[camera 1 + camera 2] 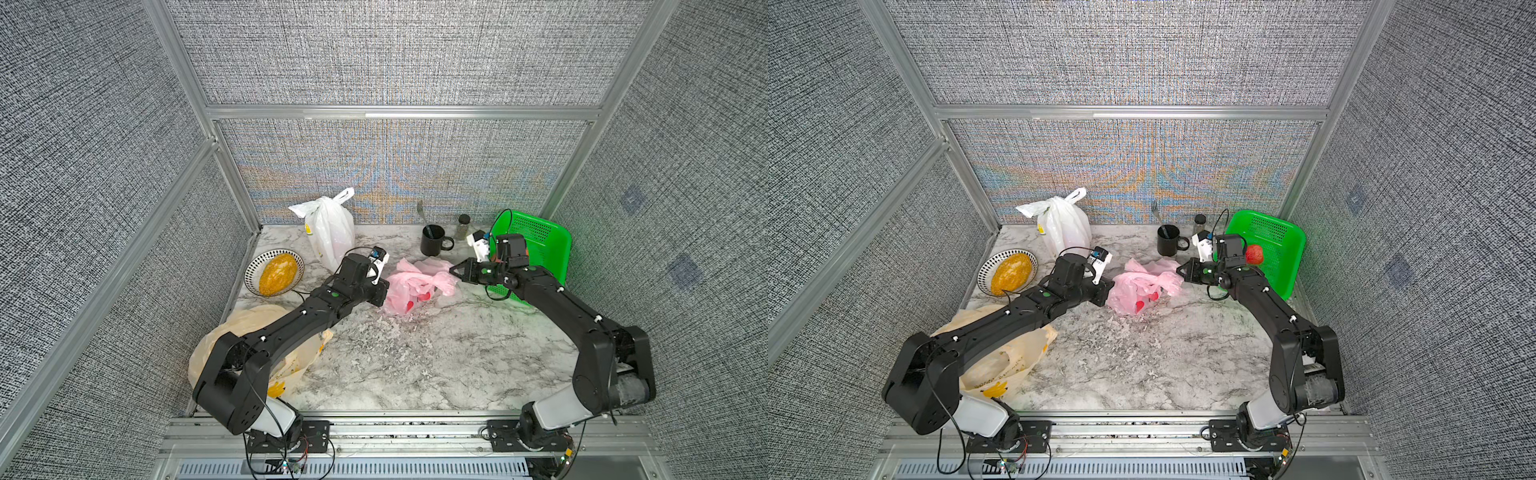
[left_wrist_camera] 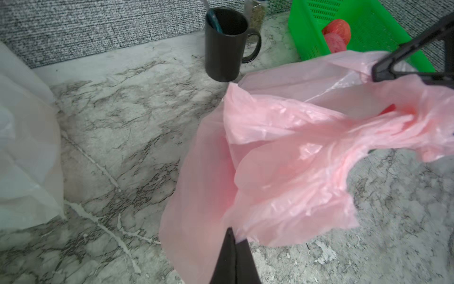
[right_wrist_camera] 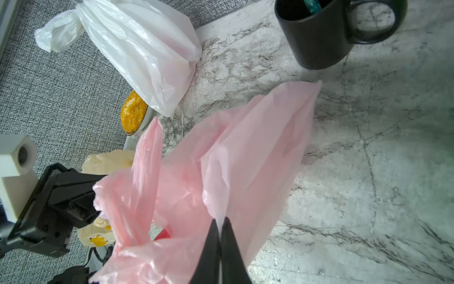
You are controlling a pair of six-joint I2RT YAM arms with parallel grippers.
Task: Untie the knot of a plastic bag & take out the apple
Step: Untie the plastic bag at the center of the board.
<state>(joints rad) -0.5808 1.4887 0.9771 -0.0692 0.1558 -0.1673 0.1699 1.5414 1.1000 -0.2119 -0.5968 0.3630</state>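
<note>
A thin pink plastic bag (image 1: 415, 282) (image 1: 1142, 286) lies crumpled mid-table, stretched between both grippers. My left gripper (image 1: 385, 296) (image 2: 234, 239) is shut on the bag's near-left edge (image 2: 294, 159). Opposite it, my right gripper (image 1: 452, 269) (image 3: 220, 221) is shut on a fold of the right edge (image 3: 245, 152). No tied knot shows; the mouth hangs loose. Red patches (image 1: 417, 298) show through the film, and I cannot tell what they are. A red apple (image 1: 1254, 254) (image 2: 337, 28) lies in the green basket (image 1: 1275, 232), hidden behind the right wrist in a top view.
A black mug (image 1: 432, 241) with a utensil, a small jar (image 1: 463, 226) and a fork (image 1: 420, 210) stand at the back. A tied white bag (image 1: 330, 232) and a bowl of yellow food (image 1: 274, 272) are back left. A cream bag (image 1: 291, 365) lies under the left arm.
</note>
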